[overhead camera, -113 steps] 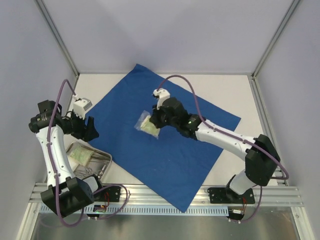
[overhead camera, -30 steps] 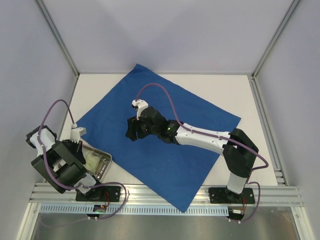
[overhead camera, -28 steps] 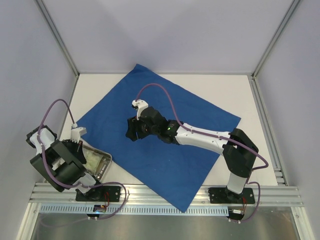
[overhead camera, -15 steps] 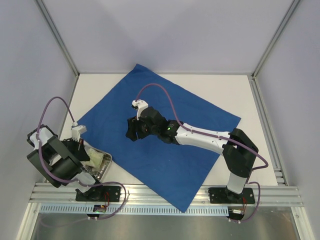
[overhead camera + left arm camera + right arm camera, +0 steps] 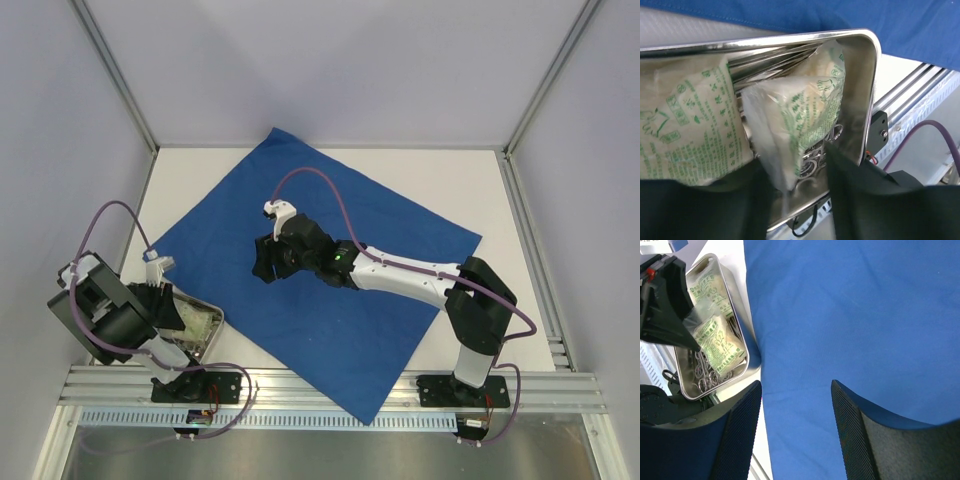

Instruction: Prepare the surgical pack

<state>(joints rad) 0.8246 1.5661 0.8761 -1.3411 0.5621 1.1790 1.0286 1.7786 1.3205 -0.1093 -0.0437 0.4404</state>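
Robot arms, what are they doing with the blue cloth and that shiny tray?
The left gripper is down in the tray, letting go of a packet with green print. A second packet lies beside it. The right gripper hangs open and empty over the drape, which is spread flat on the table.

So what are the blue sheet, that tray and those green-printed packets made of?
Blue drape: matte cloth, apparently, with soft creases. Tray: polished metal, probably steel, mirror-bright walls. Packets: thin glossy film, likely plastic, crinkled over white padding.
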